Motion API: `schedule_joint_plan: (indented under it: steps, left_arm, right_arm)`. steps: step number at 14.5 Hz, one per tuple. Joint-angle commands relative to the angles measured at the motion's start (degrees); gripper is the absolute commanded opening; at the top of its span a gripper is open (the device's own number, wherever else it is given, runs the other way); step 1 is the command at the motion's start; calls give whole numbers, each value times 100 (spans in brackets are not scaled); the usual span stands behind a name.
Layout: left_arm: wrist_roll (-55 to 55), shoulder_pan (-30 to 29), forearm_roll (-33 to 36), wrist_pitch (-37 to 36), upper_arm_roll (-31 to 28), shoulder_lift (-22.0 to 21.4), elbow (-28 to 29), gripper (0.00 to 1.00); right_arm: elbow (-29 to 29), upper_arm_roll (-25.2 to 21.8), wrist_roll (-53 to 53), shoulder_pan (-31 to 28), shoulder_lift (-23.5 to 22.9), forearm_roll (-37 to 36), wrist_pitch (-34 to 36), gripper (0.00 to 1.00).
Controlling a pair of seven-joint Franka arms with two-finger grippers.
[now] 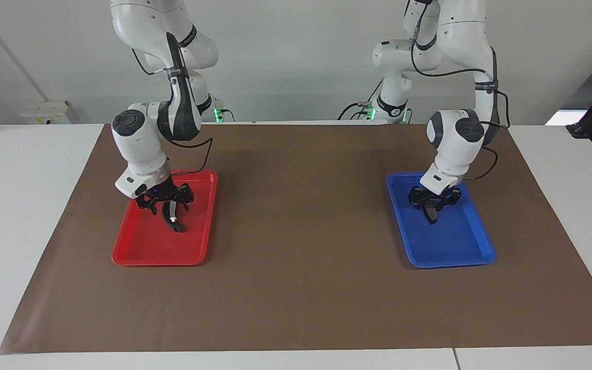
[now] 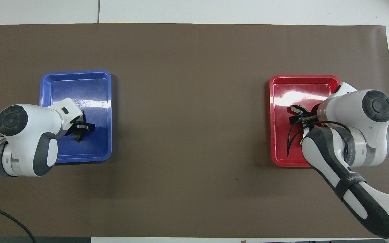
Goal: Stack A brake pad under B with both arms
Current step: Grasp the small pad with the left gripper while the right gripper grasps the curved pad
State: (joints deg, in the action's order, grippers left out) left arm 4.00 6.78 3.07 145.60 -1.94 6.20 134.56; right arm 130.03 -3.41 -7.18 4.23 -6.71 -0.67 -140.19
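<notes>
My right gripper point(image 1: 168, 204) is over the red tray point(image 1: 136, 252) and is open above B point(image 1: 174, 221), the long dark crescent piece with a white spot. B lies in the tray below the fingers, its forked end close to the tray floor. In the overhead view the right gripper point(image 2: 301, 118) and B point(image 2: 295, 109) show at the red tray point(image 2: 302, 78). My left gripper point(image 1: 432, 202) is over the blue tray point(image 1: 455, 257) and is closing on the A brake pad point(image 1: 431, 214), the short dark pad, which lies in the tray. In the overhead view the left gripper point(image 2: 80, 127) is closing on the pad point(image 2: 77, 137) in the blue tray point(image 2: 76, 73).
A brown mat point(image 1: 296, 231) covers the middle of the white table, and both trays lie on it. The red tray is toward the right arm's end and the blue tray toward the left arm's end, with bare mat between them.
</notes>
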Motion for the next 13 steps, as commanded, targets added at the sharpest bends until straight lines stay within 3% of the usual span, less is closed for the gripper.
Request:
schedule_joint_plan:
  steps: [1, 4, 7, 9, 11, 13]
  left_arm:
    - [57, 43, 36, 92, -43, -4, 18, 19]
    - [14, 121, 36, -687, -17, -303, -393, 18]
    - [-275, 568, 36, -1917, -17, -366, -1201, 15]
    - [-1037, 1095, 36, -1974, -8, -295, -1406, 13]
    - [-1994, 1640, 36, -1729, -8, -138, -1493, 13]
    - [-2900, 2176, 36, -1439, -8, 178, -1660, 13]
  right_arm:
    - [225, 33, -205, -150, 56, 110, -202, 100]
    - [295, 33, -187, -177, 38, 269, -220, 99]
    - [322, 33, -187, -186, 21, 269, -237, 88]
    - [339, 24, -204, -186, 21, 269, -237, 73]
    - [383, 24, -205, -186, 29, 269, -237, 50]
    - [453, 24, -170, -177, 47, 269, -246, 18]
